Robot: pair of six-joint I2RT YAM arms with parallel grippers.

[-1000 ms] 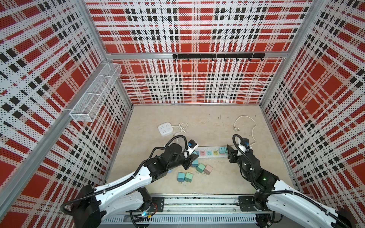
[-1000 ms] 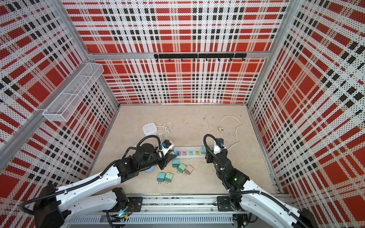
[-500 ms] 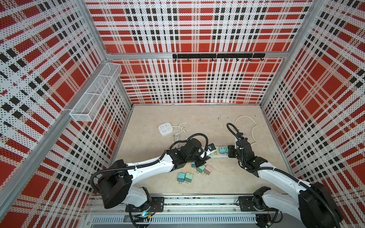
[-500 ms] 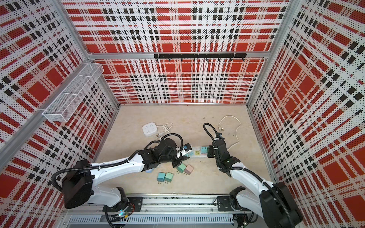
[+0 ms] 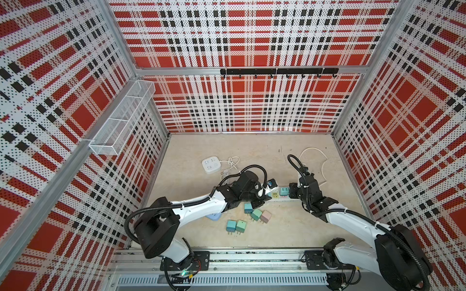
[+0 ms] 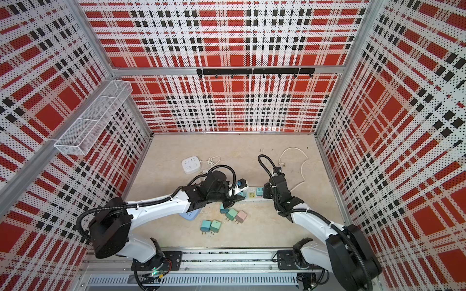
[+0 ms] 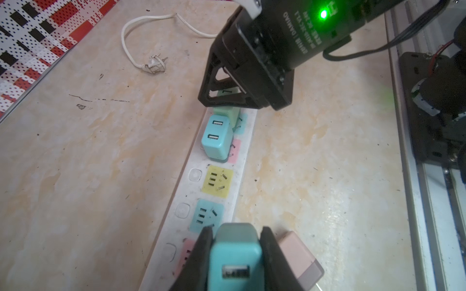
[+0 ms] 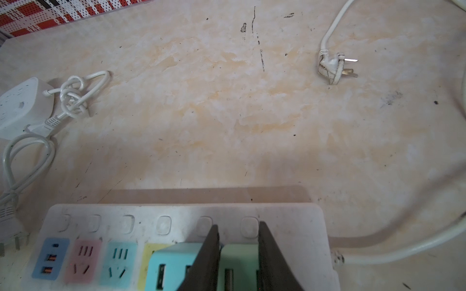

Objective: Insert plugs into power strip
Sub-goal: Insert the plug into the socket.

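The white power strip [image 7: 187, 191] with coloured sockets lies across the table [image 5: 277, 197]. My left gripper [image 7: 235, 241] is shut on a teal plug [image 7: 235, 257] held low over the strip's near sockets; its prongs are hidden. My right gripper [image 8: 238, 252] is shut on a mint green plug [image 8: 239, 262] sitting in the strip's end socket by the cord. A teal plug [image 8: 174, 262] stands plugged in beside it. Several loose plugs lie in front of the strip, among them a pale pink one [image 5: 265, 216] and a teal and green pair [image 5: 235, 226].
A small square white power strip [image 5: 211, 165] with a knotted cord sits at the back left. The long strip's cord and bare plug [image 8: 332, 66] curl at the back right. A pale blue object [image 5: 214, 216] lies under my left arm. A wire basket [image 5: 121, 121] hangs on the left wall.
Both arms have stretched forward to the strip. My left gripper carried its teal plug rightward over the sockets. My right gripper closed on the mint green plug.
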